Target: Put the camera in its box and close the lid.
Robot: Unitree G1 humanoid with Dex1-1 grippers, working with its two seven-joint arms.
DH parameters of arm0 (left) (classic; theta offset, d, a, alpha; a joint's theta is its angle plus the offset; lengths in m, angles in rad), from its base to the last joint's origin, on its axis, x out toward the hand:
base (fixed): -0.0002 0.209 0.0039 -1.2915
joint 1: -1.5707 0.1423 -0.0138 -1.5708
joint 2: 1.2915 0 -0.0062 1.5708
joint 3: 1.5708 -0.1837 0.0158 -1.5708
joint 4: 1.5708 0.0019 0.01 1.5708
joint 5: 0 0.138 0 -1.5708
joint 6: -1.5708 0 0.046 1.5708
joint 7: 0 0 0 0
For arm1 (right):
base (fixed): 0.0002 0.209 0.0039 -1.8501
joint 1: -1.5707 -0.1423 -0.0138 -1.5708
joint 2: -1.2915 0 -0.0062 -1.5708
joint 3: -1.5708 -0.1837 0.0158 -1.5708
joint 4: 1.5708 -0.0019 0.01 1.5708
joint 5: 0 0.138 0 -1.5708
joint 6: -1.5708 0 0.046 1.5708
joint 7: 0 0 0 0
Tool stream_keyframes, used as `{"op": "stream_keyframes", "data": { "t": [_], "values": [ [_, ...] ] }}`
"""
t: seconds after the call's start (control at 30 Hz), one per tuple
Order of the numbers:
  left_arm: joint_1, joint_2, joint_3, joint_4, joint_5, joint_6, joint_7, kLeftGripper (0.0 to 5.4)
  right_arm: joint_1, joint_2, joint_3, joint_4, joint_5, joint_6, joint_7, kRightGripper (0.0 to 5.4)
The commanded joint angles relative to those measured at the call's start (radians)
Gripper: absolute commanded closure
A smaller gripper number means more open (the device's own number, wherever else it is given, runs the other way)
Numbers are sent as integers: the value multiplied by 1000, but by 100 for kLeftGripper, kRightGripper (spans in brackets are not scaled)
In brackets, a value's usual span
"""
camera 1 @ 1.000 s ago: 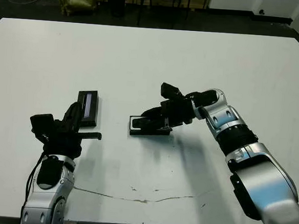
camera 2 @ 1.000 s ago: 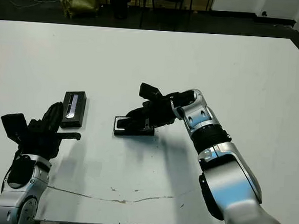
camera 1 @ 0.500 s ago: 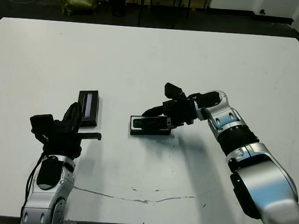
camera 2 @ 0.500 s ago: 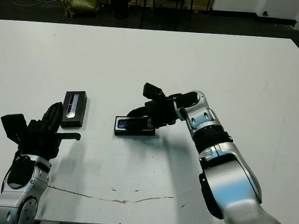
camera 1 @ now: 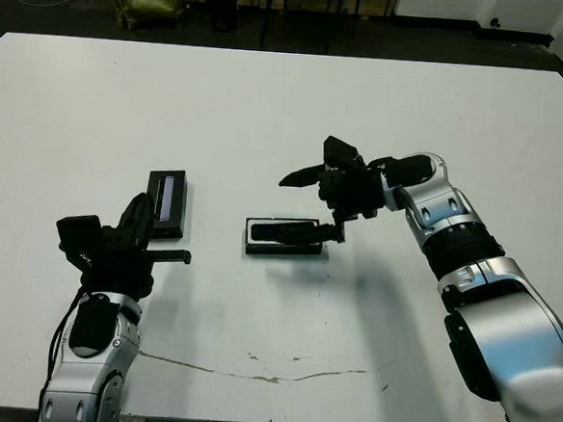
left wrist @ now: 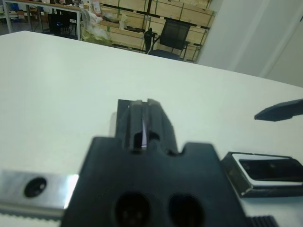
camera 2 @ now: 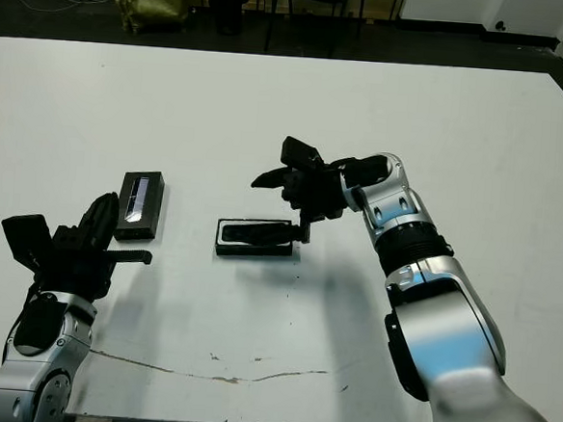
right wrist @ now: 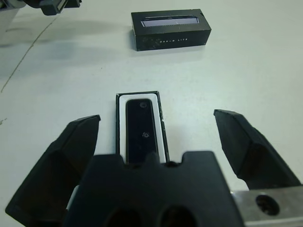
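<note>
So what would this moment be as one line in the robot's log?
camera: lying in box | lid: on table, apart from box | right tool: open above box | left tool: near lid

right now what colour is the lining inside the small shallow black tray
White, framing the slim black camera in the tray; clearest in the right wrist view.

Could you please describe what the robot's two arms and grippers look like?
Both arms have glossy silver-grey shells with black joint bands. The right arm shows a ribbed black ring at the wrist. A black cable runs along the left arm. The left gripper and right gripper are matte black, with tapering wedge-shaped jaws and a silver mounting plate.
</note>
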Motion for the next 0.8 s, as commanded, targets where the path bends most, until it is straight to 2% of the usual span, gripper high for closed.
{"op": "stream_keyframes", "data": {
  "t": [0.03, 0.17, 0.33, 0.47, 0.67, 0.7, 0.8],
  "values": [
    [15, 6, 4, 14, 4, 14, 4, 540, 4, -14, -45, -48, 33, 32, -30, 1],
    [18, 9, 4, 15, 8, 7, 1, 540, 130, -13, -142, -309, 106, 159, -204, 60],
    [19, 9, 6, 13, 8, 9, 2, 540, 347, -10, -201, -713, 143, 227, -434, 176],
    [16, 6, 7, 23, -2, -1, -6, 540, 474, -27, -217, -950, 153, 304, -565, 266],
    [15, 3, 2, 24, 1, -6, -3, 540, 618, -69, -224, -1181, 168, 375, -672, 403],
    [14, 2, 3, 23, -3, -5, -4, 540, 638, -72, -220, -1194, 174, 373, -677, 426],
    [14, -1, 4, 18, -7, 4, 0, 540, 697, -78, -192, -1205, 147, 300, -695, 495]
  ]
}}
